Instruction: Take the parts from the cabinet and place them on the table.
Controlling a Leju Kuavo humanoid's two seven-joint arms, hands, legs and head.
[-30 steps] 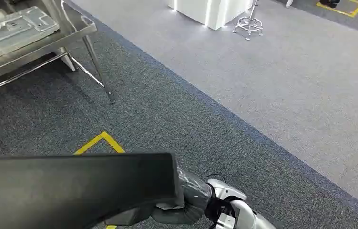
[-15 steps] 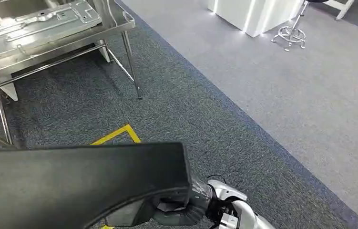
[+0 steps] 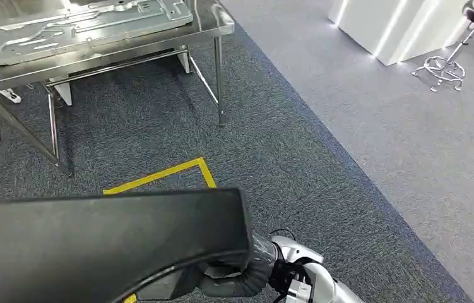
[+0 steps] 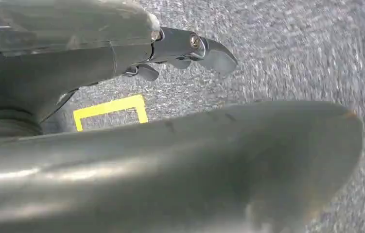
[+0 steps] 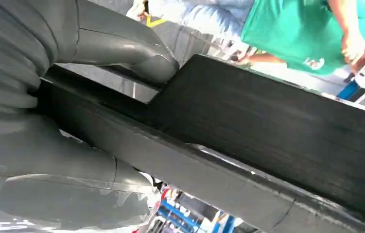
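- Black flat rectangular part, carried low and near in the head view, is gripped at its right end by the right hand, thumb and fingers clamping its edge.
- Left hand: grip cannot be told.
- Steel-legged metal table holding pressed sheet-metal panels stands far left; judged mid-carry, placing not yet done.
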